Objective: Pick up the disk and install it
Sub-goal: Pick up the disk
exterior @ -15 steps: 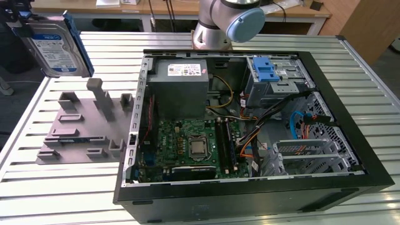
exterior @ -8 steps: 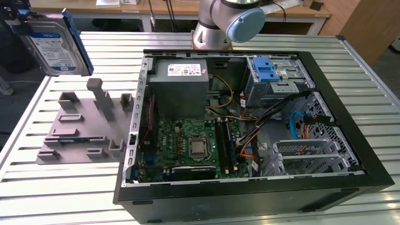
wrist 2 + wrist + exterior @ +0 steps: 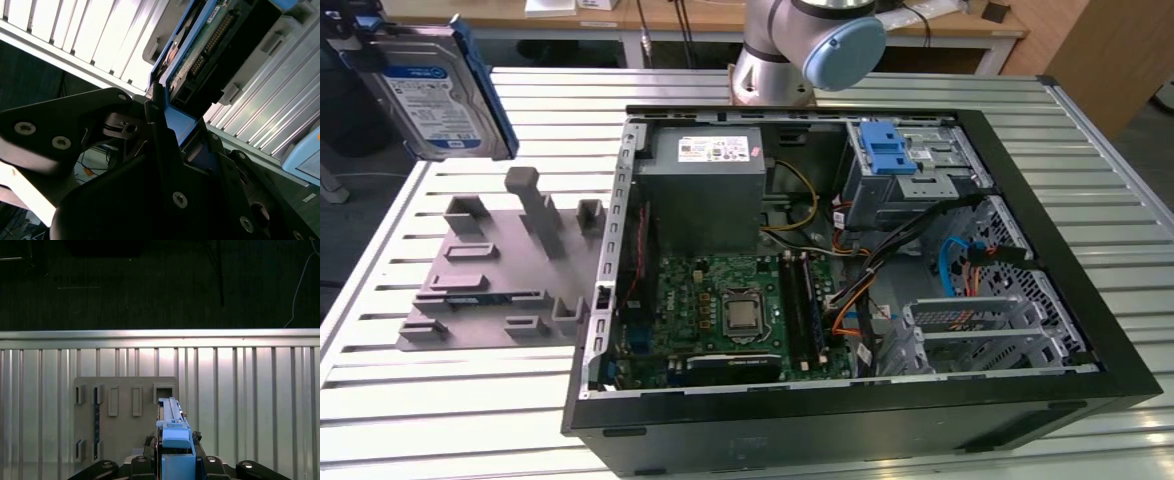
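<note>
The disk (image 3: pixel 440 95) is a silver hard drive with a blue-and-white label and a blue carrier frame. It hangs upright in the air above the table's far corner on the exterior view's left. My gripper (image 3: pixel 363 42) holds it by its upper end. In the second wrist view the black fingers (image 3: pixel 155 120) are shut on the blue frame of the disk (image 3: pixel 210 45), whose connector side shows. The first wrist view looks down along the disk's blue edge (image 3: pixel 172 427) clamped in the gripper (image 3: pixel 176 462), over the grey fixture plate (image 3: pixel 125 415).
The grey fixture plate (image 3: pixel 494 270) with upright pegs and slots lies on the slatted metal table (image 3: pixel 454 400). The open black computer case (image 3: pixel 841 260) lies to its right, with a drive cage and blue latch (image 3: pixel 887 150) at its far end. The arm's base (image 3: pixel 794 45) stands behind the case.
</note>
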`<state>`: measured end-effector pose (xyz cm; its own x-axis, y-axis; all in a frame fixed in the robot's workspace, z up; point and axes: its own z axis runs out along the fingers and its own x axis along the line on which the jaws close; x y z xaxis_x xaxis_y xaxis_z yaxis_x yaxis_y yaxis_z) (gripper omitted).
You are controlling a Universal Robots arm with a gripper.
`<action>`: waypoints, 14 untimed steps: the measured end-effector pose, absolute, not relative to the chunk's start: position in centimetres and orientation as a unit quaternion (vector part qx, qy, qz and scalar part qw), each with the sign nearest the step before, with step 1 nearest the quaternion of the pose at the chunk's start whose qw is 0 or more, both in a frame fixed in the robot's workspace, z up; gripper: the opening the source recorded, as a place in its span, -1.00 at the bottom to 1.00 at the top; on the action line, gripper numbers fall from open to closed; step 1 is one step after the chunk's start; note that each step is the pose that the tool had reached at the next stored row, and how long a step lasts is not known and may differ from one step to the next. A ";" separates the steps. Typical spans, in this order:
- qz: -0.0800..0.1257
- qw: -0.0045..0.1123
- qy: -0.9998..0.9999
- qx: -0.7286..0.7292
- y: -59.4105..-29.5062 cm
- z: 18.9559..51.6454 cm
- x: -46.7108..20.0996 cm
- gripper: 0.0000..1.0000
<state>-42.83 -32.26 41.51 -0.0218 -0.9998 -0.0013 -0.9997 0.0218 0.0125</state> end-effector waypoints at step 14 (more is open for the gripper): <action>-0.005 0.004 -0.715 0.699 -32.3 42.1 -42.8 -0.27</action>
